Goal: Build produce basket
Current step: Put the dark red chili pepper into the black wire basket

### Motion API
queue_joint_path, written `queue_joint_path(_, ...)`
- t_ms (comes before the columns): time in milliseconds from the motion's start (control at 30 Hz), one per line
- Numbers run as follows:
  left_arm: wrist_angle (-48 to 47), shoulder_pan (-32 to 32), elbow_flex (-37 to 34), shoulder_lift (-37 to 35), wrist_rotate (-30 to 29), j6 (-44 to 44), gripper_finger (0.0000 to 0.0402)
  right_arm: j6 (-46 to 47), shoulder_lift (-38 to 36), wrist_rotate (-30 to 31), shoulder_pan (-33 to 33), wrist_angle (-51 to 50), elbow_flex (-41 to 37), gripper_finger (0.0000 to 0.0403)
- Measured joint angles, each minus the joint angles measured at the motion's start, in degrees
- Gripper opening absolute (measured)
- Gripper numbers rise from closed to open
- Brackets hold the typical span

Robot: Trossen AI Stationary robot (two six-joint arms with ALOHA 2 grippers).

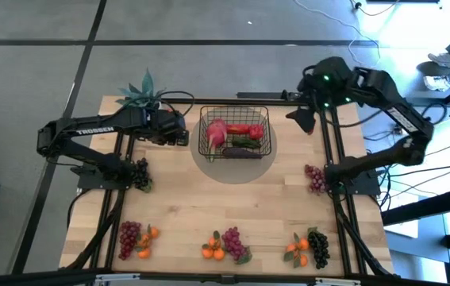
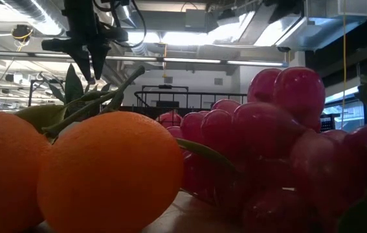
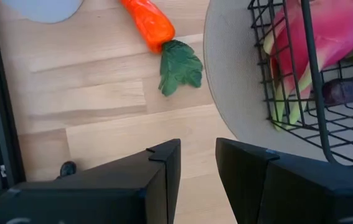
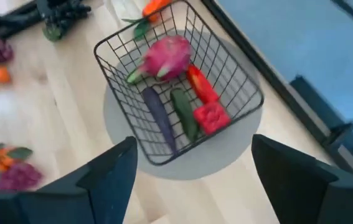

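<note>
High view: left hand (image 1: 183, 135) low beside basket (image 1: 261, 147), fingers parted.

probably a lab; exposed ceiling ducts (image 2: 170, 48), strip lights (image 2: 189, 61), loose floor cables (image 1: 351, 36)

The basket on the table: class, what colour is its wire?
Black, an open grid; the basket shows best in the right wrist view.

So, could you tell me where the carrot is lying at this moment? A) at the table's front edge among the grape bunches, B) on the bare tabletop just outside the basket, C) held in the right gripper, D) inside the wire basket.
B: in the left wrist view the carrot lies on the wooden table, outside the basket, and the left gripper is open and empty.
</note>
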Motion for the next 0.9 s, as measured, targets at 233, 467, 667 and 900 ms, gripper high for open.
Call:
queue_joint_path(233, 0.2, 0.0, 0.0, 0.0, 0.0, 1.0, 0.0090, 14.5, -8.4, 11.4, 0.7, 0.4, -10.2, 0.0299)
queue_joint_path(467, 0.5, 0.0, 0.0, 0.0, 0.0, 2.4, 0.0090, 23.8, -13.8, 11.6, 2.8, 0.5, -18.2, 0.0299)
queue_joint_path(667, 1.3, 0.0, 0.0, 0.0, 0.0, 2.4, 0.0090, 26.9, -15.9, 7.3, 4.6, 0.5, -23.9, 0.0299)
queue_joint_path(900, 1.4, 0.0, 0.0, 0.0, 0.0, 2.4, 0.0090, 30.3, -16.2, 5.9, 5.9, -0.2, -29.9, 0.0299)
